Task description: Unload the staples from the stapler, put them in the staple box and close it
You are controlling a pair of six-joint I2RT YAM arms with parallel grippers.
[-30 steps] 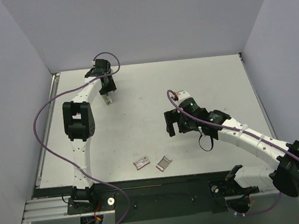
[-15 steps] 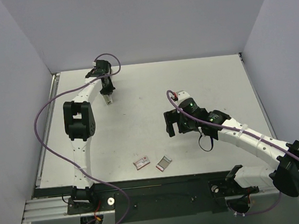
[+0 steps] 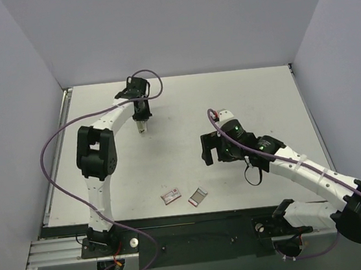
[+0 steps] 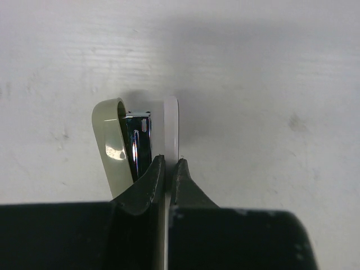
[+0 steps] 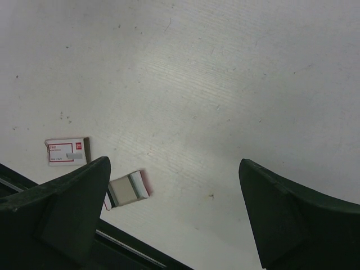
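Note:
The stapler (image 4: 109, 140) is in my left gripper (image 4: 169, 163), whose jaws are shut on its thin pale plate (image 4: 172, 126). Left of the jaws the beige cover curves away, with a chrome magazine (image 4: 139, 140) between cover and plate. From above, the stapler (image 3: 142, 129) pokes out below the left gripper (image 3: 141, 118) at the back middle-left of the table. No staples show in any view. My right gripper (image 3: 206, 150) hangs open over the table's middle, with nothing between its fingers (image 5: 73, 208) in the right wrist view.
A small red-and-white box (image 3: 170, 195) and a small grey box (image 3: 197, 197) lie near the front edge; the right wrist view shows both, the red-and-white box (image 5: 66, 151) and the grey box (image 5: 127, 189). Grey walls enclose the white table (image 3: 241, 95). A black rail (image 3: 197, 227) runs along the front.
The left gripper has closed on the stapler and carried it right and a little toward the table's middle. The right arm has barely shifted and stays open.

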